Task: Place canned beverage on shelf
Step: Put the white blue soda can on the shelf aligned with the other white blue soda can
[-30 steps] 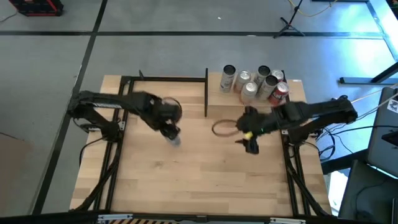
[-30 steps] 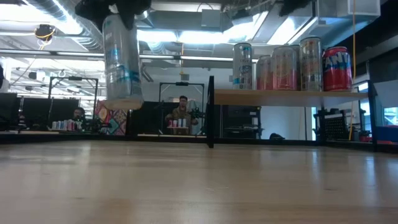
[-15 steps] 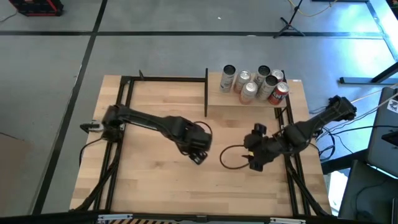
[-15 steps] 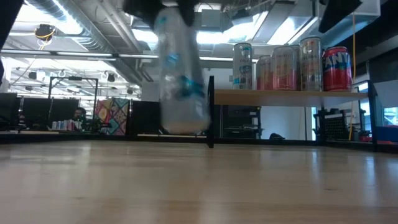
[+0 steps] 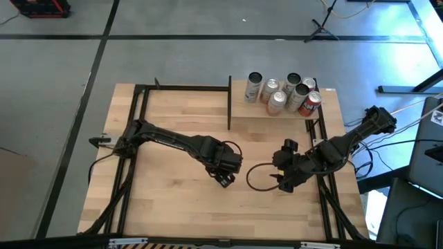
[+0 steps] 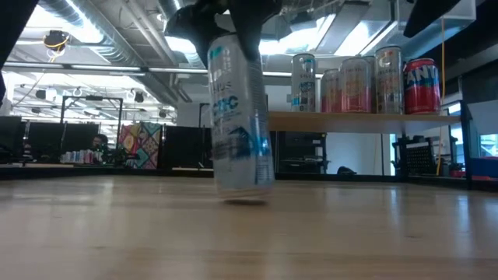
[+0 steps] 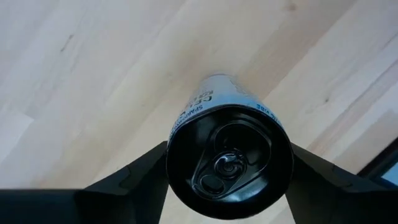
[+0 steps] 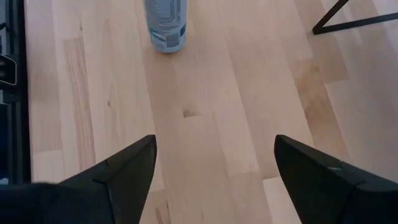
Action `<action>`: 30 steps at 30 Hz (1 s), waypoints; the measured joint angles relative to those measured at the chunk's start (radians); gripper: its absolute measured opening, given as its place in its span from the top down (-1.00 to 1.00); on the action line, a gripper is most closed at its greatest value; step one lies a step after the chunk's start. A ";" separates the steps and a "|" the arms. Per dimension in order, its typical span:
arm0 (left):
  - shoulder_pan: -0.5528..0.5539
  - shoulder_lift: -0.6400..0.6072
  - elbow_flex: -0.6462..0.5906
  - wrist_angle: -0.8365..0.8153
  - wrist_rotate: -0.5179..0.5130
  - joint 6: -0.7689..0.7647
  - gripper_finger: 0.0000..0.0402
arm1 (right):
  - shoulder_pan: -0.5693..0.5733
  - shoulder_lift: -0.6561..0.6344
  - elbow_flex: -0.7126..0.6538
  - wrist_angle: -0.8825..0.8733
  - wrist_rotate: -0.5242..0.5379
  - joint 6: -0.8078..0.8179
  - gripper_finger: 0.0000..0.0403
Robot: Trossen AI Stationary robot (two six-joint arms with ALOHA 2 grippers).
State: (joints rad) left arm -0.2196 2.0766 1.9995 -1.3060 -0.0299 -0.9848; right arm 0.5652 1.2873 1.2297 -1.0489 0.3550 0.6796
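Observation:
My left gripper (image 5: 226, 173) is shut on a white-and-blue can (image 6: 240, 117) near the middle of the table. The can also shows in the right wrist view (image 8: 165, 23). My right gripper (image 5: 284, 181) is open and empty, a little to the can's right, its fingers (image 8: 124, 171) pointing toward the can. The shelf (image 5: 277, 119) is a pale wood panel with black posts at the table's far right. It carries several cans (image 5: 280, 93), which also show in the low view (image 6: 354, 78). My left gripper pinches the can just below its dark top (image 7: 229, 163) between its two fingers (image 7: 140, 177), one on each side. The fingers come from above, pointing down. The can hangs slightly tilted, its bottom (image 6: 243, 196) at the tabletop; I cannot tell whether it touches.
A black post (image 5: 229, 104) stands at the shelf's left edge, between the can and the shelf. A black cable loop (image 5: 255, 176) hangs from my right arm. Bare tabletop (image 5: 180, 207) lies toward the near edge. A person sits far off in the room (image 6: 98, 144).
My left gripper has carried the can from the table's left half toward the right and near edges and down, from well above the table to the tabletop's level. My right gripper has drawn back toward the near edge and stays open.

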 joint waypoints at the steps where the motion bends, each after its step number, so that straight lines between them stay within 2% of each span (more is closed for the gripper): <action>1: 0.001 0.000 0.000 -0.004 -0.001 0.000 -0.26 | 0.000 0.000 0.000 0.000 0.001 0.000 -0.55; 6: 0.001 0.000 0.000 0.006 0.002 -0.011 -0.36 | 0.000 0.000 0.000 0.001 0.002 -0.001 -0.55; 14: 0.001 -0.010 0.000 0.022 0.051 -0.001 -0.39 | 0.000 0.000 0.000 0.003 0.003 -0.003 -0.55; 22: -0.003 -0.131 0.001 -0.033 0.023 0.067 -0.40 | -0.003 0.000 0.000 0.014 -0.033 -0.004 -0.55; 25: -0.012 -0.188 0.001 -0.094 -0.019 0.128 -0.40 | -0.003 0.000 0.000 0.046 -0.034 -0.003 -0.55; 28: -0.037 -0.232 -0.012 -0.207 -0.147 0.224 -0.40 | -0.003 0.005 0.000 0.112 -0.033 -0.005 -0.55; 30: -0.052 -0.262 -0.065 -0.228 -0.229 0.304 -0.40 | -0.003 0.017 0.000 0.161 -0.030 -0.011 -0.55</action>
State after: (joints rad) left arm -0.2718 1.8144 1.9348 -1.5344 -0.2588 -0.6808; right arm 0.5624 1.3043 1.2301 -0.8881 0.3250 0.6690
